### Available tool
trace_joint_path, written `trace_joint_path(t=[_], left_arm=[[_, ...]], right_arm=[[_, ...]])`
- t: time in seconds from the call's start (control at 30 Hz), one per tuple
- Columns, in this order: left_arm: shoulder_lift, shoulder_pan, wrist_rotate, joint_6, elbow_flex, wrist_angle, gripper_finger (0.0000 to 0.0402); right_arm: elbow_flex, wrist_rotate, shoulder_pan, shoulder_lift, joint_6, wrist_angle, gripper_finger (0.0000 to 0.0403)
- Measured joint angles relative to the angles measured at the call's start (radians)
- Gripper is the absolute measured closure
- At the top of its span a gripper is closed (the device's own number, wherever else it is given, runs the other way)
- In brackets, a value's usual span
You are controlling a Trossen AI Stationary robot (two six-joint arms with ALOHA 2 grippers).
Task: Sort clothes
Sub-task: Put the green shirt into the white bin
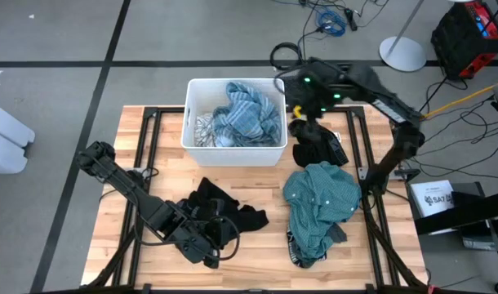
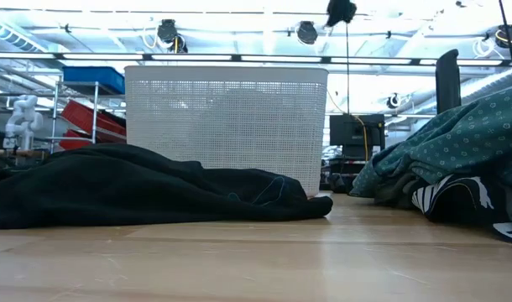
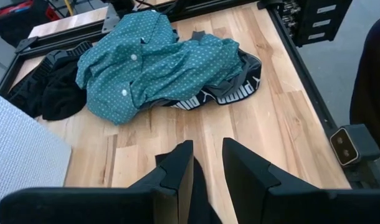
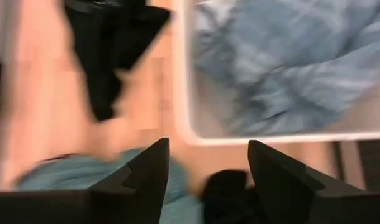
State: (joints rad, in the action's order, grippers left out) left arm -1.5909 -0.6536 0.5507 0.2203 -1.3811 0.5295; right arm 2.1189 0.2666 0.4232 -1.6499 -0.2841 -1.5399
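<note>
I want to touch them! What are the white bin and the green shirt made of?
The bin looks like hard white plastic: its wall is a stiff mesh of tiny holes. The shirt looks like thin woven cloth, maybe cotton: it crumples softly, with dots and buttons.

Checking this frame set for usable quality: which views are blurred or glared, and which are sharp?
Right wrist view: motion-smeared, the white bin and blue striped clothes streaked. Low view: ceiling lights glare behind the bin, leaving the black garment in dark shade. Left wrist view: sharp on the teal shirt. High view: evenly lit, sharp.
</note>
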Motion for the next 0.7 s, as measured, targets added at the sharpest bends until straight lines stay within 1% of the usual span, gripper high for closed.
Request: trace_joint_path(t=[0.07,0.13,0.23,0.3,0.37,0.5,0.7], left_arm=[[0.000,0.005,0.000,0.000,0.000,0.003,0.0306],[0.000,0.010,0.000,0.000,0.000,0.003,0.0306],[0.000,0.013,0.000,0.002,0.000,0.004,0.0306],[0.000,0.014,-0.001,0.002,0.000,0.004,0.0306],[0.000,0.013,-0.001,0.007,0.000,0.004,0.0306],[0.000,0.011,-0.002,0.007,0.000,0.004,0.0306],[-0.005,0.012,-0.003,0.009,0.000,0.002,0.0306]], right_arm=[[-0.001,0.066,-0.001,0.031,0.037,-0.037,0.0199],[-0.033,0.125,-0.009,0.077,0.083,-0.023,0.0199],[-0.113,0.155,-0.041,0.154,0.108,-0.022,0.0199],[-0.206,0.157,-0.068,0.210,0.137,-0.020,0.0199],[-0.318,0.156,-0.095,0.269,0.180,0.024,0.0199],[-0.567,0.153,-0.155,0.394,0.272,0.154,0.0199],[-0.899,0.153,-0.236,0.510,0.372,0.330,0.0199]])
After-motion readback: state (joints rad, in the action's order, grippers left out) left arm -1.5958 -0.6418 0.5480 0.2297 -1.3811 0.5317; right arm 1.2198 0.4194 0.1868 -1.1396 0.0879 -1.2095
